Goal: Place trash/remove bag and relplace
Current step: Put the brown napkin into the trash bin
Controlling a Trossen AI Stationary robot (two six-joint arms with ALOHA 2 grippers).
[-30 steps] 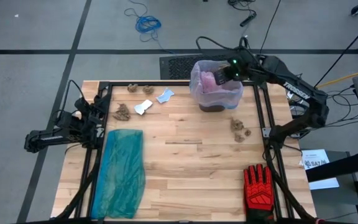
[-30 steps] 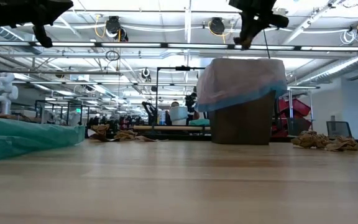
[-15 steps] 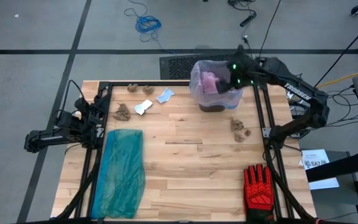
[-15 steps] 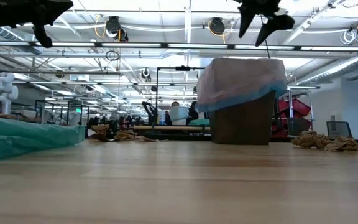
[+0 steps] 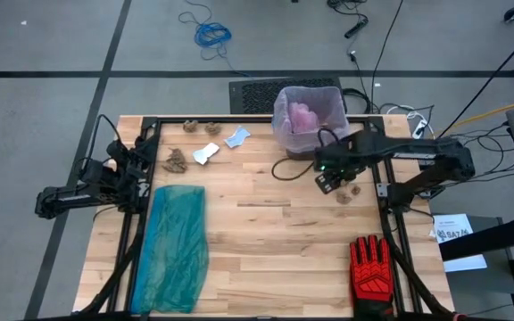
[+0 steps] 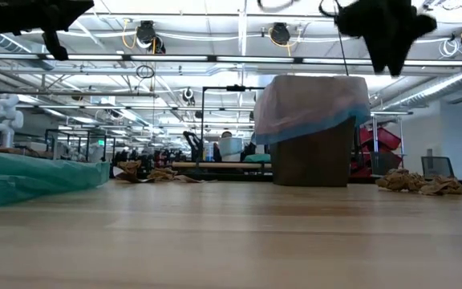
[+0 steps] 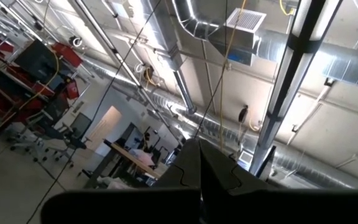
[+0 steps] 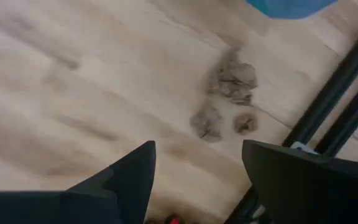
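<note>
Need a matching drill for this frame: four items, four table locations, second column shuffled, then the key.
Items
1. teal bag
2. red-and-black glove
3. lined bin
4. white and pale-blue scraps

Locations, by the high view
A. far edge of the table, toward the right arm's side
B. near corner on the right arm's side
C. flat along the left arm's side
D. far part of the table, between the brown wads on the left arm's side and the bin

Pairs: 1-C, 2-B, 3-A, 4-D
</note>
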